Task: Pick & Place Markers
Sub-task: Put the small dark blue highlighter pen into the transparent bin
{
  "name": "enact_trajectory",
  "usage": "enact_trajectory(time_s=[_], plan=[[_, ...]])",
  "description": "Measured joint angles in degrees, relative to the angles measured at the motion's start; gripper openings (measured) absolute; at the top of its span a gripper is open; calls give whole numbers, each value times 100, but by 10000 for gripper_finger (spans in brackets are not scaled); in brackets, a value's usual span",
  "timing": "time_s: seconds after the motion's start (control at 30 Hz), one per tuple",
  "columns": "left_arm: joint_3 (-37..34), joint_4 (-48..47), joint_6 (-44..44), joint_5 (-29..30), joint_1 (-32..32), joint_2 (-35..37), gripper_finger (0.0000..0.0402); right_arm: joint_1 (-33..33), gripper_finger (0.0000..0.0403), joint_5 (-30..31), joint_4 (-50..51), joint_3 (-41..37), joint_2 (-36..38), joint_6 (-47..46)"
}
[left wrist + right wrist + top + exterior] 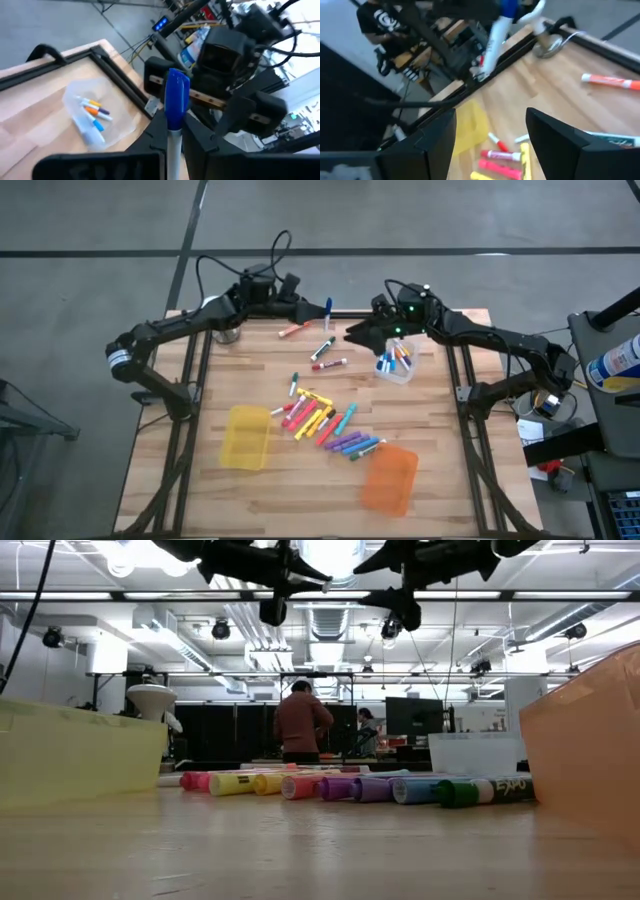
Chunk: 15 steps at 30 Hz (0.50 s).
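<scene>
At the far edge of the table (250, 510), the left gripper (318, 311) is closed tight on a blue-capped marker (176, 107), which the left wrist view shows standing up between its two dark fingers (150, 134), cap outward. The right gripper (356, 336) hangs nearby over the far middle of the table, facing the left one, and its jaws stand partly open with nothing between them, as the right wrist view shows. Just beside the right gripper sits a clear bin (397, 366) near the table's right edge, already holding a few markers in blue, orange and white. An orange marker (293, 330) lies near the far edge, and two more markers (326, 357) lie loose a little closer in, one dark-capped and one red. The main pile of markers (322, 421) is spread across the middle of the table in pink, yellow, teal, purple and blue, lying flat and partly touching one another. A yellow bin (246, 437) sits to the left of the pile and an orange bin (389, 478) sits near the front, right of the pile. In the low view a person (301, 722) stands in the room beyond the table.
</scene>
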<state>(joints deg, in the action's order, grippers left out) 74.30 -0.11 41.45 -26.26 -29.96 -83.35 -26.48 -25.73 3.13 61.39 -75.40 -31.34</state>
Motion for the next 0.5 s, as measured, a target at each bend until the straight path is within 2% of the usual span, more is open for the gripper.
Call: enact_trajectory(time_s=[0.27, 0.5], plan=[[-42, 530, 257, 17, 219, -46, 28, 0, 223, 51, -1205, 0, -344, -409], [-50, 517, 267, 42, 300, -46, 28, 10, 222, 35, -1397, 0, -551, -575]])
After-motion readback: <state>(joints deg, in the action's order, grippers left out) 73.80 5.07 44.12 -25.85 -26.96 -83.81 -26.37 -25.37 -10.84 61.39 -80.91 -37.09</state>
